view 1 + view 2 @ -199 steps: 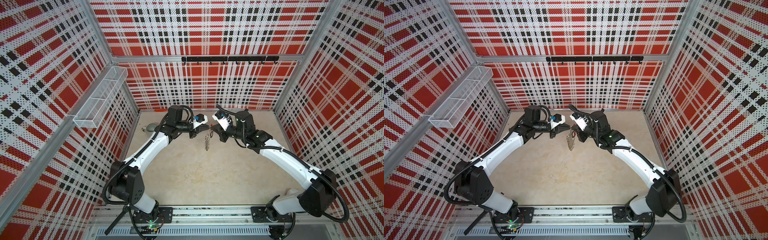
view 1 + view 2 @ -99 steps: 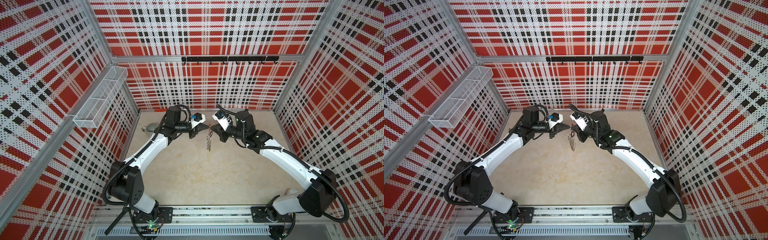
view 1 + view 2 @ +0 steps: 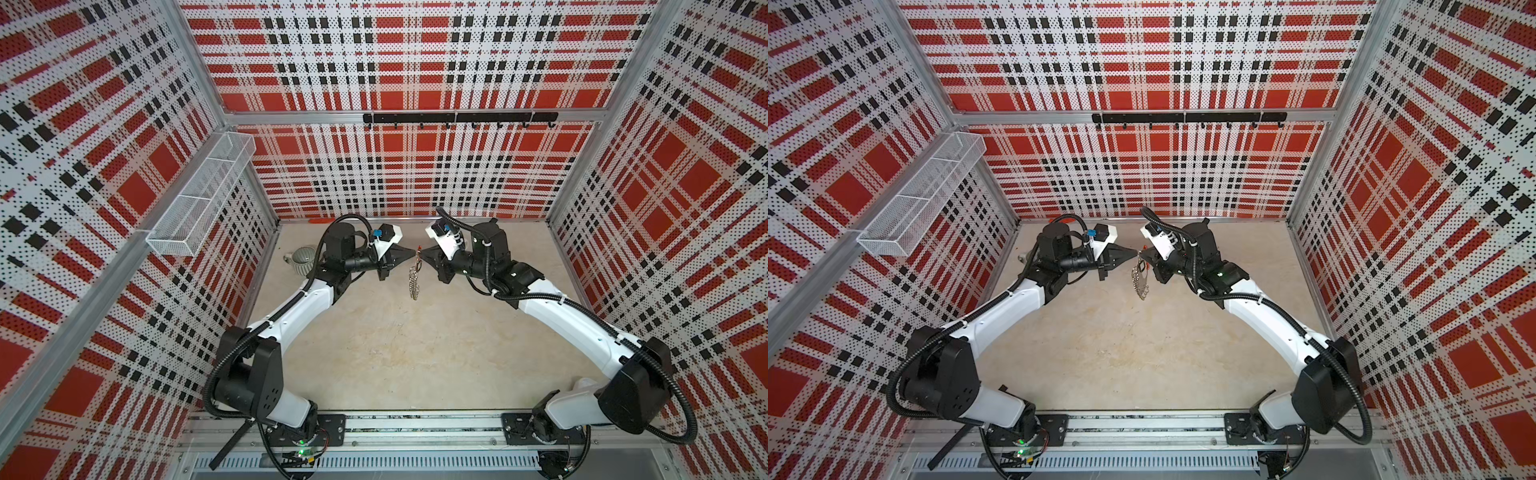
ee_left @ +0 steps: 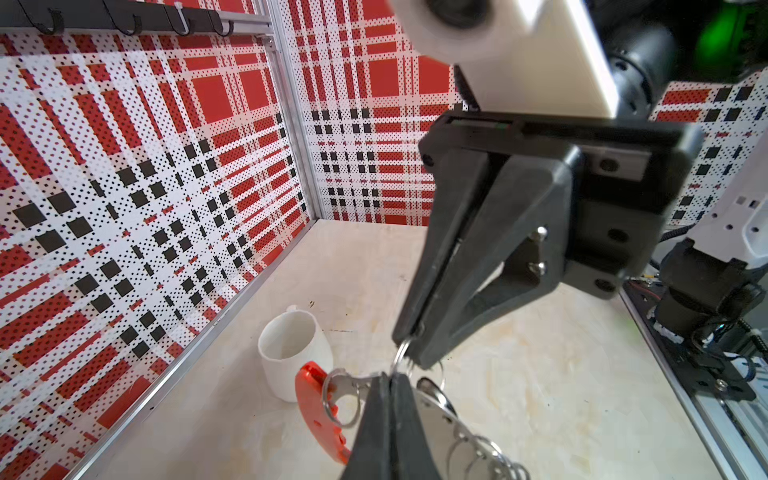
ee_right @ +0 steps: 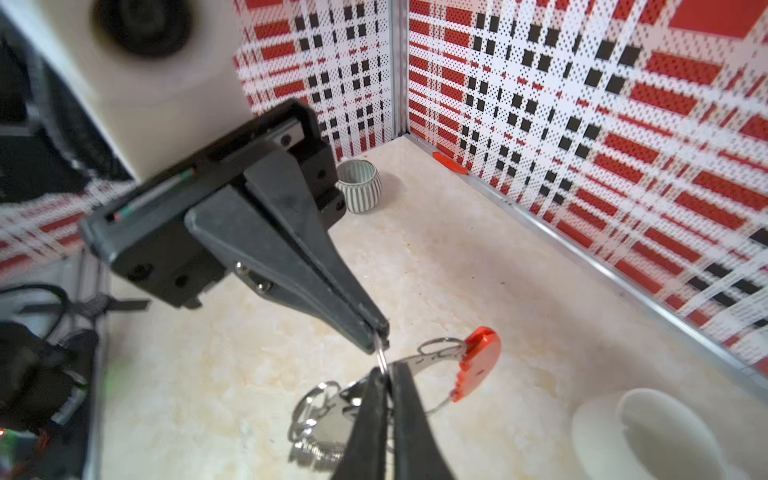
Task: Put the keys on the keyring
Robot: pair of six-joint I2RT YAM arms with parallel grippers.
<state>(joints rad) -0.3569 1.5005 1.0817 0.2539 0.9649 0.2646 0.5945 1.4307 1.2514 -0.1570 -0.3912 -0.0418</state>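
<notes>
"Above the back half of the bench (image 3: 395, 353), between the two arms: first entry?"

"One keyring (image 3: 414, 279). Flat grey hoop, red-orange section (image 5: 478, 363) at the upper end, small silver wire rings (image 4: 486, 453) bunched along its edge. Hangs nearly edge-on in both top views, off the bench, from the point where the two tips meet."

"State of the left pincer (image 3: 412, 252)?"

"Fingers pressed together, clamped on the keyring close to the orange section."

"And the right pincer (image 3: 426, 252)?"

"Narrow, a thin slit between the fingers. A wire ring passes between its tips; whether it is pinched there, cannot tell. The two pincers stand tip to tip, almost touching."

"Other stock on the bench?"

"One grey ribbed cup (image 3: 302, 261), upright, close to the left wall beside the left arm's wrist. One white mug (image 4: 291, 353), upright, near the foot of the back wall. One red-orange strip (image 5: 449, 163), flat against the foot of the back wall."

"Fixtures?"

"One white wire basket (image 3: 199, 203) on the left wall; one black hook rail (image 3: 457, 118) across the back wall."
</notes>
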